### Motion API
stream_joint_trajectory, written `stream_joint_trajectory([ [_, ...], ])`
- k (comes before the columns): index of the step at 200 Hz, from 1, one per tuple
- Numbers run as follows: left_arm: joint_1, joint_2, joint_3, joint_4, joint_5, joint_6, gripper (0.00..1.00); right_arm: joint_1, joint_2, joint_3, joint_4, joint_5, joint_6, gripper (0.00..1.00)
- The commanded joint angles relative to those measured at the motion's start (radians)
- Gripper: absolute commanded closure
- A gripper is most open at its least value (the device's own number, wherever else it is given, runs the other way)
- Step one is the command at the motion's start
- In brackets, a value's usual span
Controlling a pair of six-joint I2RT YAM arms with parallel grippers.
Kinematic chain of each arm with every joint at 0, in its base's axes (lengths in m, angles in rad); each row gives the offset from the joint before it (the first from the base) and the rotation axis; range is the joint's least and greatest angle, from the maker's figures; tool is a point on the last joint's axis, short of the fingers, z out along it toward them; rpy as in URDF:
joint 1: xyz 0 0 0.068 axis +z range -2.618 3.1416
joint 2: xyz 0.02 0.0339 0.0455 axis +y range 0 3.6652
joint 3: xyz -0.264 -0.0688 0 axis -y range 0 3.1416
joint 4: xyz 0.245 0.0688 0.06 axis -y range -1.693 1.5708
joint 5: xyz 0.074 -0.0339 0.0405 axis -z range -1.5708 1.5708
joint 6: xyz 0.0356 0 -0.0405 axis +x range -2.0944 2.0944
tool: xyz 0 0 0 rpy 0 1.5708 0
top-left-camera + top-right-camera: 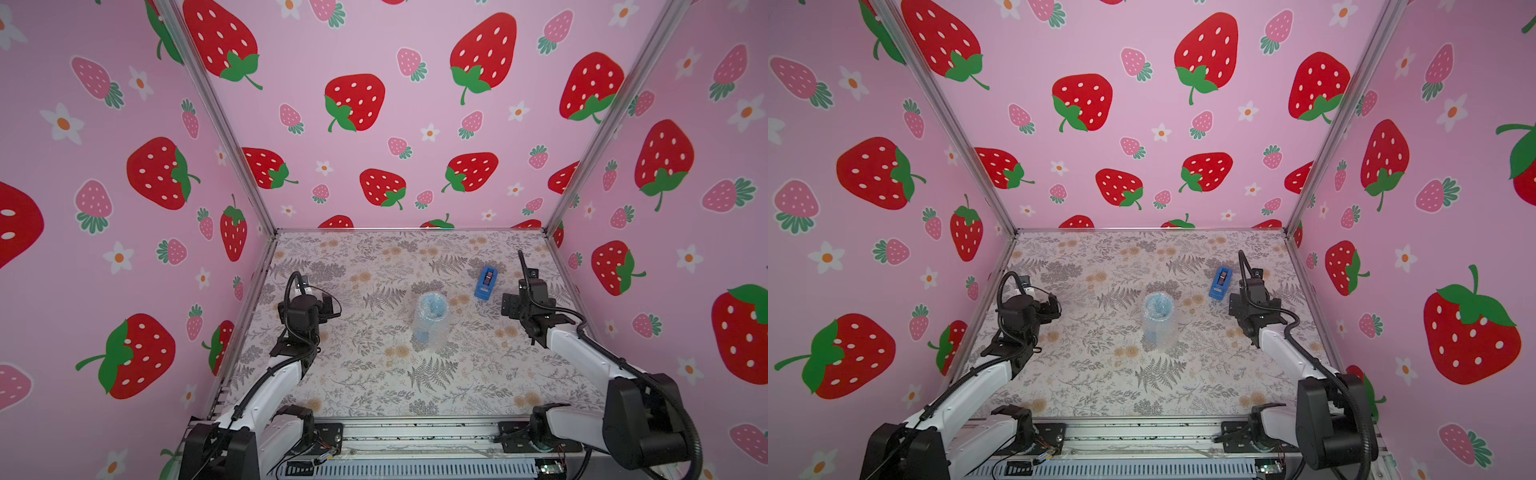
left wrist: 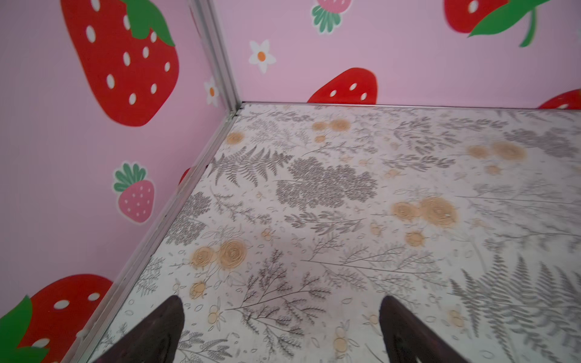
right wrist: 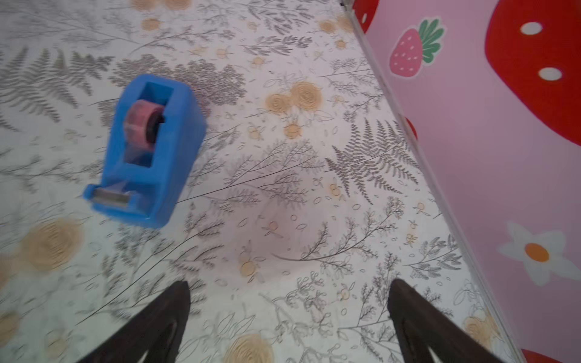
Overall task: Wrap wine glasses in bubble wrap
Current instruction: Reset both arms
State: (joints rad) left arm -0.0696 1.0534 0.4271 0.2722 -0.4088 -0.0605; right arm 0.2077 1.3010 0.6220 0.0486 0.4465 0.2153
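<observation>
Mid-table in both top views stands the wine glass (image 1: 435, 308) (image 1: 1158, 306), a light-blue goblet seen through the bubble wrap (image 1: 437, 331) (image 1: 1162, 332) that encloses it like a tube. Neither gripper touches it. My left gripper (image 1: 328, 305) (image 1: 1052, 307) hangs well to its left, near the left wall. In the left wrist view the left gripper (image 2: 281, 314) is open over bare tablecloth. My right gripper (image 1: 512, 306) (image 1: 1237, 306) is off to the bundle's right. In the right wrist view the right gripper (image 3: 289, 301) is open and empty.
A blue tape dispenser (image 1: 485, 283) (image 1: 1219, 284) (image 3: 151, 151) with a pink roll sits behind and right of the bundle, close to my right gripper. Strawberry-print walls close in the table on the left, back and right. The arm bases stand along the front rail (image 1: 415, 432).
</observation>
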Motion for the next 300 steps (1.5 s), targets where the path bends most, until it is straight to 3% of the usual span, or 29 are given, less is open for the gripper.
stream_joint_trajectory([
  [1, 0.073, 0.056, -0.023, 0.179, 0.042, -0.055, 0.01, -0.034, 0.061, -0.019, 0.333, 0.057, -0.115, 0.01],
  [36, 0.146, 0.183, -0.03, 0.318, 0.201, -0.097, 0.01, -0.09, 0.107, -0.018, 0.456, -0.065, -0.173, 0.01],
  [51, 0.145, 0.242, -0.05, 0.431, 0.269, -0.094, 0.01, -0.104, 0.099, -0.014, 0.422, -0.07, -0.17, 0.01],
  [98, 0.136, 0.395, -0.09, 0.616, 0.29, -0.08, 0.01, -0.137, 0.029, -0.097, 0.405, -0.143, -0.181, 0.01],
  [132, 0.101, 0.49, -0.034, 0.608, 0.279, -0.042, 0.01, -0.145, 0.097, -0.194, 0.64, -0.204, -0.246, 0.01],
  [155, 0.079, 0.491, -0.007, 0.557, 0.243, -0.026, 0.01, -0.164, 0.195, -0.204, 0.753, -0.338, -0.266, 0.01],
  [174, 0.072, 0.489, -0.002, 0.543, 0.231, -0.021, 0.01, -0.168, 0.285, -0.19, 0.812, -0.355, -0.266, 0.01],
  [188, 0.071, 0.488, -0.003, 0.542, 0.229, -0.02, 0.01, -0.181, 0.267, -0.172, 0.742, -0.353, -0.25, 0.01],
  [300, 0.057, 0.492, 0.013, 0.515, 0.231, 0.002, 0.01, -0.192, 0.271, -0.172, 0.748, -0.356, -0.239, 0.01],
])
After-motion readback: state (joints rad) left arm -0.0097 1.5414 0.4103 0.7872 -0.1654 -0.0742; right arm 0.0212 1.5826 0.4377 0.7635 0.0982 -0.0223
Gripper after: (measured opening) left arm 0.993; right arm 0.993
